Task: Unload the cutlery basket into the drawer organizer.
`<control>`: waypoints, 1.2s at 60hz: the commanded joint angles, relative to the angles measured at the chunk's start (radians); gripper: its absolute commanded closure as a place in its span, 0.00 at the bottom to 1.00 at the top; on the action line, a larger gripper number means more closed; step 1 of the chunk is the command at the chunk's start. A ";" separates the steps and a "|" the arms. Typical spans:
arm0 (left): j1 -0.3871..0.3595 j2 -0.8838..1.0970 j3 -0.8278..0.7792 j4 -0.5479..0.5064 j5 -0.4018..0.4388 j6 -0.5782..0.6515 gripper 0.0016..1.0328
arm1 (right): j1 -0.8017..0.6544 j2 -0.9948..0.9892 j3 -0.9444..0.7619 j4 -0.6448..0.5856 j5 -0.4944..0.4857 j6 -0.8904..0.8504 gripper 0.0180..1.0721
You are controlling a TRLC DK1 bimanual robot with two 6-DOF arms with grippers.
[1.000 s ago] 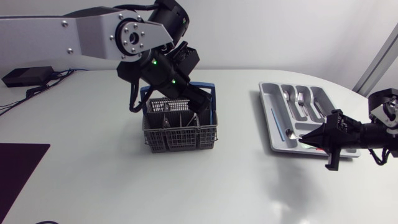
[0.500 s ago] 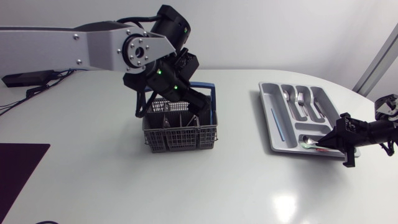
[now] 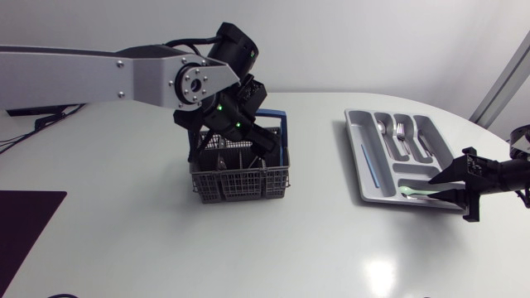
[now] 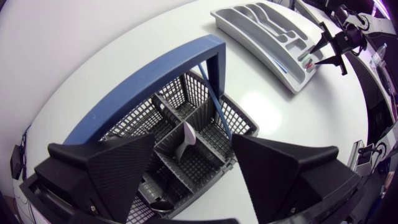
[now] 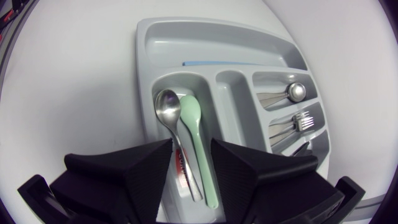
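Retreating from the drawer organizer [image 3: 365, 162] in the head view, the right gripper [image 3: 445, 187] had left the metal spoon [image 3: 411, 192] there while the left gripper [image 3: 261, 145] dipped into the cutlery basket [image 3: 240, 180]; the left wrist view showed its fingers [image 4: 118, 168] apart over a steel utensil [image 4: 185, 140], presumably to grasp it; the right wrist view showed the other fingers spread, the spoon released.

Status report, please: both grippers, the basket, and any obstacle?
Left gripper open over cutlery basket, grey utensil inside. Right gripper open over drawer organizer; metal spoon and green spoon lie in it. Nothing in the way.
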 commanded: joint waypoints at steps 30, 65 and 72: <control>-0.024 0.036 -0.160 0.220 -0.051 -0.056 0.43 | 0.020 -0.296 -0.230 -0.011 -0.133 0.082 0.33; -0.025 0.102 -0.170 0.320 -0.109 -0.071 0.68 | 0.038 -0.360 -0.296 -0.003 -0.162 0.096 0.33; -0.028 0.110 -0.175 0.325 -0.111 -0.073 0.78 | 0.040 -0.366 -0.307 -0.002 -0.164 0.096 0.33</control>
